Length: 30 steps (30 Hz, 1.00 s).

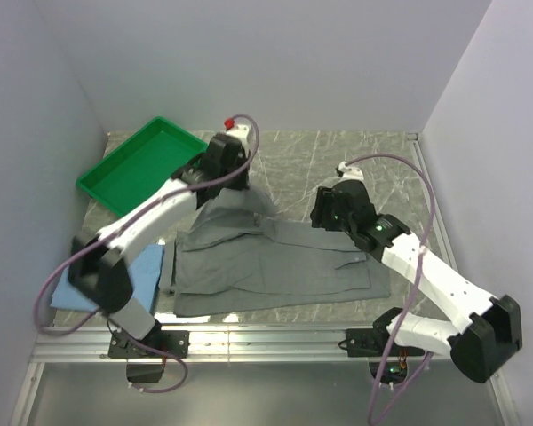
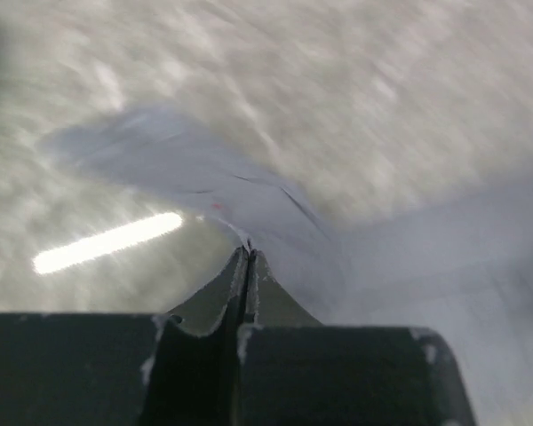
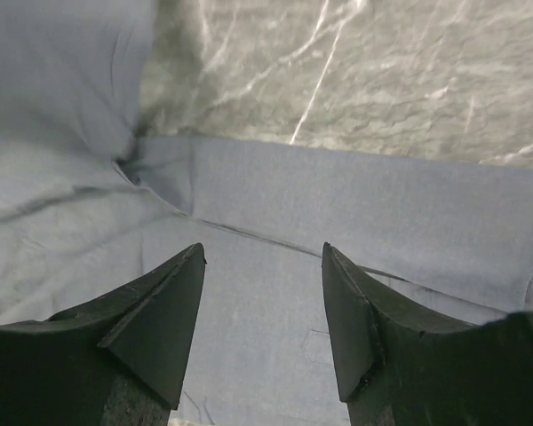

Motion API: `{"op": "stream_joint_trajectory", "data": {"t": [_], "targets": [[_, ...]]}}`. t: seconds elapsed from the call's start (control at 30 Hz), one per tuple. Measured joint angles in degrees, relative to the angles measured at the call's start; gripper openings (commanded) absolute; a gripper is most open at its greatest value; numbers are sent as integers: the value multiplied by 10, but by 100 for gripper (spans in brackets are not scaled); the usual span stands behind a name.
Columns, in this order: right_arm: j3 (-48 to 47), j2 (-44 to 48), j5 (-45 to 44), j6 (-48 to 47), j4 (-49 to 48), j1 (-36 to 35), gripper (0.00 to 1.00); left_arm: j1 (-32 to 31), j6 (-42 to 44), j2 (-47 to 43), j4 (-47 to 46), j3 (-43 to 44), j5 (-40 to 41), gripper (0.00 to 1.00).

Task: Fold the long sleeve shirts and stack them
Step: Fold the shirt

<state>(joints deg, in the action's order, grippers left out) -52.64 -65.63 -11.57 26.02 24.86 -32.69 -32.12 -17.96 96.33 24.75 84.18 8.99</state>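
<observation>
Across the middle of the grey marbled tabletop lay the plain grey cloth long sleeve shirt, spread mostly flat with its far left part raised off the surface. My left fingers were pinched fully shut on that raised bit of grey fabric, a thin fold of it caught right at the tips. My wrist view was blurred, so I could not tell whether it was a sleeve end or the collar. My right fingers stood fairly wide, holding nothing, poised well above the shirt's far right edge with a stitched seam running between them. The light blue cloth shirt sat at the near left corner, partly hidden under my left arm and apparently folded, and the green plastic tray lay at the far left, apart from both shirts. I judged the grey shirt light, limp and not slippery: it would sag from any single pinch and drag wrinkles through the body if pulled from one corner alone. The better hold seemed to be on doubled cloth at a seam or hem, one point per side, so the fold would come over evenly.
</observation>
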Motion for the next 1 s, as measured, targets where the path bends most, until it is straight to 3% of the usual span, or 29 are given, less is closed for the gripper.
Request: {"op": "stream_joint_trajectory", "data": {"t": [0.2, 0.4, 0.53, 0.6, 0.67, 0.7, 0.87, 1.0], "targets": [[33, 64, 3, 11, -22, 4, 62, -77, -30, -193, -3, -201, -126, 8], [51, 69, 17, 11, -44, 4, 62, -142, -78, -270, 7, -386, -257, 14], [50, 40, 17, 12, -52, 5, 62, -189, -101, -307, 8, -431, -324, 30], [49, 10, 20, 15, -53, 11, 62, -205, -101, -318, 2, -431, -346, 55], [49, -21, 27, 21, -51, 26, 62, -208, -96, -321, 7, -423, -348, 76], [49, -35, 33, 27, -50, 37, 62, -209, -95, -321, 11, -416, -340, 80], [49, -60, 50, 53, -42, 99, 60, -198, -107, -320, 49, -363, -227, 85], [49, -68, 57, 70, -40, 137, 59, -120, -128, -320, 50, -336, -154, 84]]}}
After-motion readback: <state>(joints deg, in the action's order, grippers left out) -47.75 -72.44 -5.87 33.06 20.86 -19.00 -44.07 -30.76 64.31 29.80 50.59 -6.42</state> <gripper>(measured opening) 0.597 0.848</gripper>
